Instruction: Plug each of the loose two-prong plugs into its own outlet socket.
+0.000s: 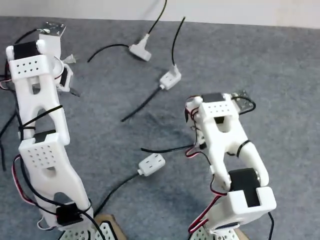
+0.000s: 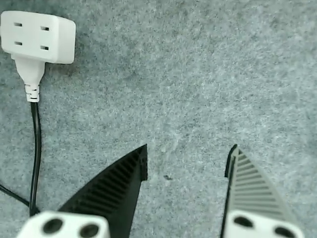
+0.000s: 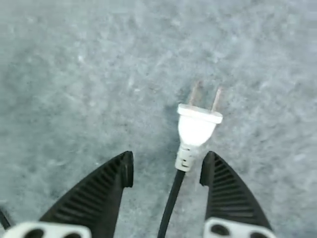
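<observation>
In the right wrist view a white two-prong plug (image 3: 198,124) lies on the grey carpet, its black cord running back between the fingers. My right gripper (image 3: 168,158) is open around the cord just behind the plug and does not grip it. In the left wrist view my left gripper (image 2: 188,153) is open over bare carpet. A white outlet socket (image 2: 37,37) with a black cord lies beyond it, off to one side. The high view has the left arm (image 1: 35,80) at far left and the right arm (image 1: 220,115) at centre right.
The high view shows three white cord ends on the carpet: a socket (image 1: 151,164) near the front between the arms, another (image 1: 170,78) farther back, and a third piece (image 1: 140,51) behind it. Black cords (image 1: 145,102) trail across the carpet between them.
</observation>
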Controlling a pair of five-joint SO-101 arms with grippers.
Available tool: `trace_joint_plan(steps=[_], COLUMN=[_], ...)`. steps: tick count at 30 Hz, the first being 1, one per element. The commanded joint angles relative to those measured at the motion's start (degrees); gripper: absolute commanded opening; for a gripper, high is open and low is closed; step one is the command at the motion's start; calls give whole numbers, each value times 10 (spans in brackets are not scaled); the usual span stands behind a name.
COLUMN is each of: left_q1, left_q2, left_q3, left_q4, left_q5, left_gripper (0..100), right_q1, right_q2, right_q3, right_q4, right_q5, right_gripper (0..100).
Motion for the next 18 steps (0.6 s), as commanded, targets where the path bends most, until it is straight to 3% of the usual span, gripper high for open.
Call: trace_joint_plan(steps=[1,18], left_q1=[-1,-4], left_q2=[-4,-7], left_q3=[-7,-7], left_q4=[-8,-4], left_q5=[-5,-5], left_gripper=[267,267], right_q1=[7,10], right_q2=[-10,-4], right_q3=[5,6], right_q4=[7,14], right_q5=[-8,-12], right_gripper=[231,231])
